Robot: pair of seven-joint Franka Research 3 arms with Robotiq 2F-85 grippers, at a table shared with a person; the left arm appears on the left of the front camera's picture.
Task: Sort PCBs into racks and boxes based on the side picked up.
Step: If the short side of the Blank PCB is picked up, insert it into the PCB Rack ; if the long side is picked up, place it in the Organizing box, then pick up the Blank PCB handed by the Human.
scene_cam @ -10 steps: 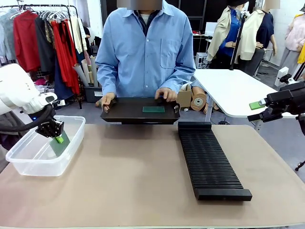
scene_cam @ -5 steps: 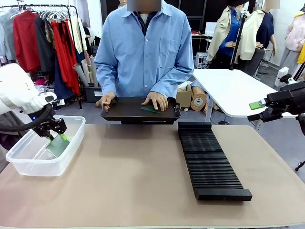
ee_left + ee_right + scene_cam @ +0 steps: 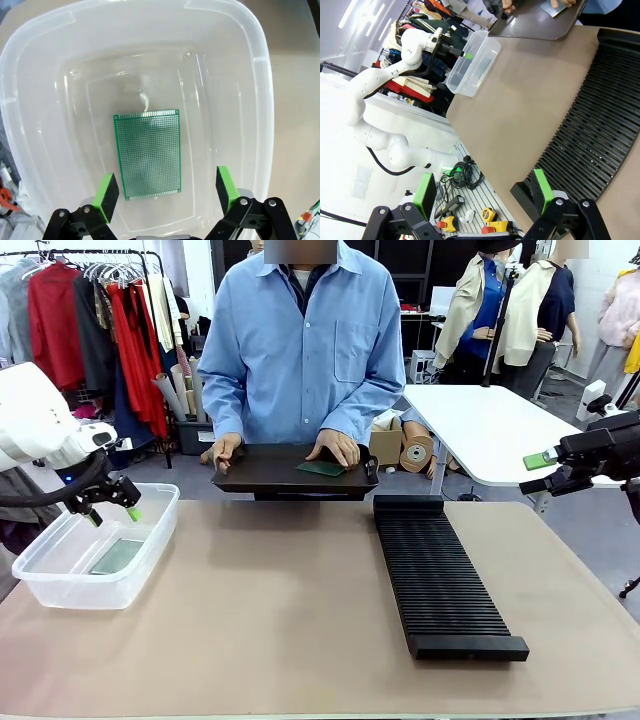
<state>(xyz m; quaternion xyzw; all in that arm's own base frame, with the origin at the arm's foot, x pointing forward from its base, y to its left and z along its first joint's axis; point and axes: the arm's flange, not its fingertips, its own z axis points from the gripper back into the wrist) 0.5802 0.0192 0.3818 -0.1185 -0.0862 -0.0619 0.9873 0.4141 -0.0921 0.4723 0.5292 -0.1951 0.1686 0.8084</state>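
Front cam: fixed at the robot's edge of the bench [image 3: 300,620], slightly raised, facing across to the person [image 3: 300,350]; wide, takes in the whole bench top.
Left wrist cam: looks straight down past the left pincer [image 3: 166,172] into the tub [image 3: 263,75]; close.
Right wrist cam: rolled, past the right pincer [image 3: 482,175], over the rack [image 3: 600,125] towards the distant tub.
Shared: tub in all three; rack in front and right wrist.
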